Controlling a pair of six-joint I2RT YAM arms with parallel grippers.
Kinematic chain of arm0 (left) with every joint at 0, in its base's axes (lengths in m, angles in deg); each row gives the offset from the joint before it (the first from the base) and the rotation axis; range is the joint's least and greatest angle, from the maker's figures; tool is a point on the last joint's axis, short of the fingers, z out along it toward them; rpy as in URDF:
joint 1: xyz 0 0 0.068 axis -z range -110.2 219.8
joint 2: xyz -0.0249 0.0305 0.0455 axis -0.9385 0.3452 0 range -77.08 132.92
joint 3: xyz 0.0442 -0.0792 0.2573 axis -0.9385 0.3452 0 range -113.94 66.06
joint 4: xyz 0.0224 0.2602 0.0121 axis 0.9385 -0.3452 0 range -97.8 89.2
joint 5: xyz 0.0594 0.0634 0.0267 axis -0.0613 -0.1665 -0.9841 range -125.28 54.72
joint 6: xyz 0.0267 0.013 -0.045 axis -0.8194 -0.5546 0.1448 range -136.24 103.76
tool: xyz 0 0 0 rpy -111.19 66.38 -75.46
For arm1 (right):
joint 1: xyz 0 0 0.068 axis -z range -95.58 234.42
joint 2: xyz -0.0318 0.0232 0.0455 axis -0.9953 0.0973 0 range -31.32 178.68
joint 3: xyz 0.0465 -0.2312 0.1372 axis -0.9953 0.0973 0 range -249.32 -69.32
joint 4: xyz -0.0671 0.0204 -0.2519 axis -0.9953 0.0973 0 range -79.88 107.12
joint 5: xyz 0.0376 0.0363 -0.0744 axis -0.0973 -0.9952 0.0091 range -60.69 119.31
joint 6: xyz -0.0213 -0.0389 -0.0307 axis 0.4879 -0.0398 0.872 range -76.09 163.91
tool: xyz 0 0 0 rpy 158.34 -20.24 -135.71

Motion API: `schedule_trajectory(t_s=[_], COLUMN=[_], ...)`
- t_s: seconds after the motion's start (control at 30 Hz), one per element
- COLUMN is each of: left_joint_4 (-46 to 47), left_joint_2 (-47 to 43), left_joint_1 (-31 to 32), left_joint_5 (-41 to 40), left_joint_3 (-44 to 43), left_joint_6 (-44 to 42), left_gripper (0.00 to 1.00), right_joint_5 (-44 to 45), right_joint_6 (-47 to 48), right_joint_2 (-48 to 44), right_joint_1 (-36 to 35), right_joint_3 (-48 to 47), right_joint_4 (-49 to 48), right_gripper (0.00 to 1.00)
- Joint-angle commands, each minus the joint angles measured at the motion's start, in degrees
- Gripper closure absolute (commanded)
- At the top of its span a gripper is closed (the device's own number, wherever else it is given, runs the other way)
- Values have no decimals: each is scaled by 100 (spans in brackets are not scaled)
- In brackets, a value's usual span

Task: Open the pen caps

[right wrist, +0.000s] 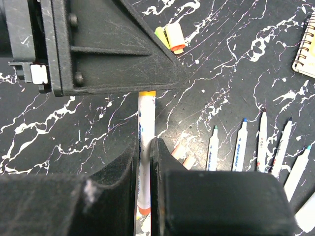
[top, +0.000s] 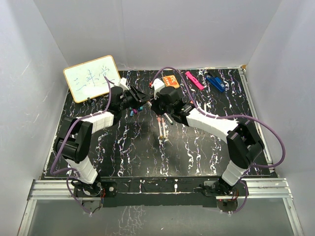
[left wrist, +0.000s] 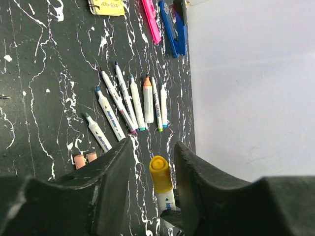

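My right gripper [right wrist: 145,145] is shut on the white barrel of a pen [right wrist: 146,118] and holds it above the table. The pen's yellow cap [left wrist: 161,172] is on its tip and sits between the jaws of my left gripper [left wrist: 153,147], which is open with a gap on either side of the cap. Several uncapped pens [left wrist: 133,103] lie in a row on the black table; they also show in the right wrist view [right wrist: 261,142]. Two more pens with orange ends [left wrist: 84,160] lie beside the row. A green and a yellow cap [right wrist: 170,37] lie further off. Both grippers meet mid-table [top: 147,101].
A white board [top: 92,77] with writing leans at the back left. An orange card [top: 171,81], a pink clip [top: 194,80] and a blue clip [top: 215,82] lie at the back. White walls enclose the marbled table [top: 206,152].
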State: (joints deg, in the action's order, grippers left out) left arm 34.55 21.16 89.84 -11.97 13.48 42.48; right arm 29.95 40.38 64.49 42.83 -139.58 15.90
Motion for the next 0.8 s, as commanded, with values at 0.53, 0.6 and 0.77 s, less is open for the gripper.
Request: schedule_trajectory(t_s=[0.53, 0.6, 0.77], left_joint_4=[570, 529, 457], left_joint_2=[21, 37, -16], left_joint_1=[114, 120, 158], left_joint_5=[303, 321, 323], left_joint_3=[-62, -77, -110], left_joint_6=[157, 151, 136], left_gripper=[100, 100, 100], right_joint_5=[62, 67, 69], right_joint_6=[-25, -11, -23], right_joint_2=[-304, -298, -250], right_joint_1=[-35, -35, -39], right_joint_3=[77, 67, 1], right_joint_4=[-392, -382, -304], right_gripper=[100, 92, 43])
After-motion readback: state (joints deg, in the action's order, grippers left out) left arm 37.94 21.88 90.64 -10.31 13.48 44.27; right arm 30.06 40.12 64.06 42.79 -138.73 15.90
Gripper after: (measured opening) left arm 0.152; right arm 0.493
